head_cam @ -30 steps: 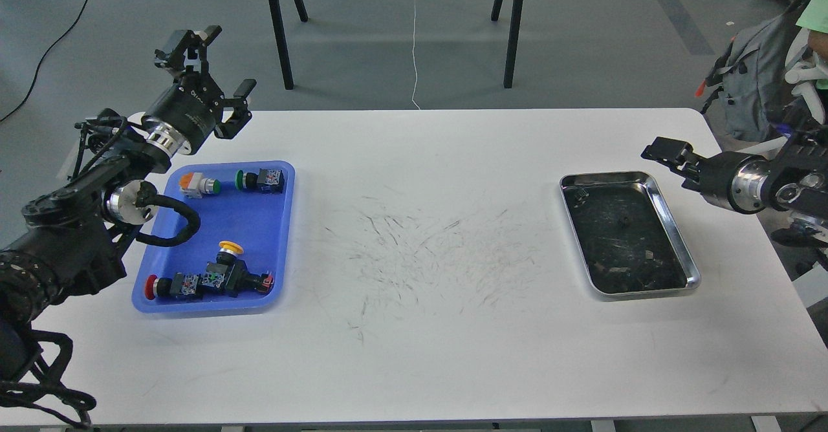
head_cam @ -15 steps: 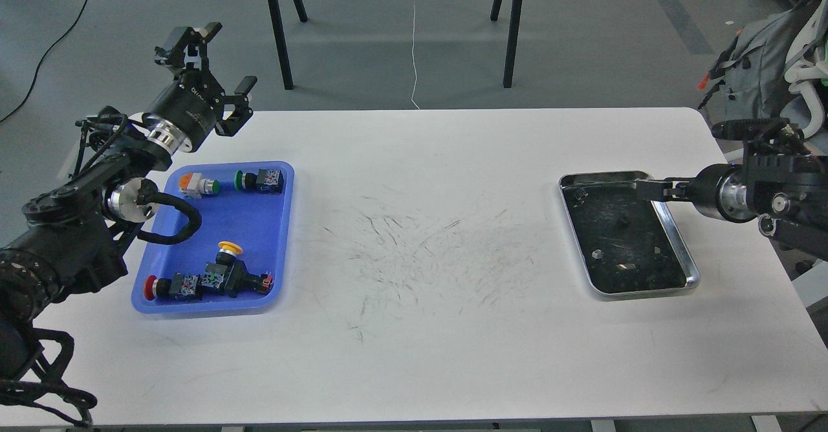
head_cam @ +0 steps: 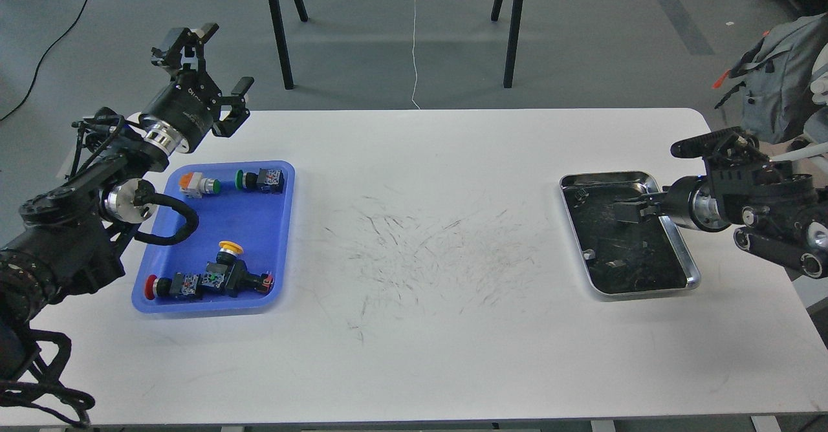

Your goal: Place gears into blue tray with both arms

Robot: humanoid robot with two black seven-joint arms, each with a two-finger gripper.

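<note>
The blue tray (head_cam: 255, 238) lies at the table's left and holds several push-button switches with coloured caps. My left gripper (head_cam: 215, 64) hangs open above the table's back left corner, beyond the tray, with nothing between its fingers. My right gripper (head_cam: 625, 211) reaches in from the right, low over the middle of the silver metal tray (head_cam: 680, 246). Its dark fingers blend into the tray's dark bottom, so their state is unclear. No gears can be made out for certain; small dark bits (head_cam: 613, 264) lie on the silver tray's bottom.
Switches (head_cam: 260, 179) sit at the blue tray's back and a cluster of switches (head_cam: 213, 279) at its front. The scuffed white table (head_cam: 420, 251) spans between the two trays. Black stand legs (head_cam: 279, 31) rise beyond the far edge. A grey backpack (head_cam: 773, 76) is at far right.
My right arm has swung left and down, from beside the silver tray to low over its middle. My left gripper has barely shifted and stays open.
</note>
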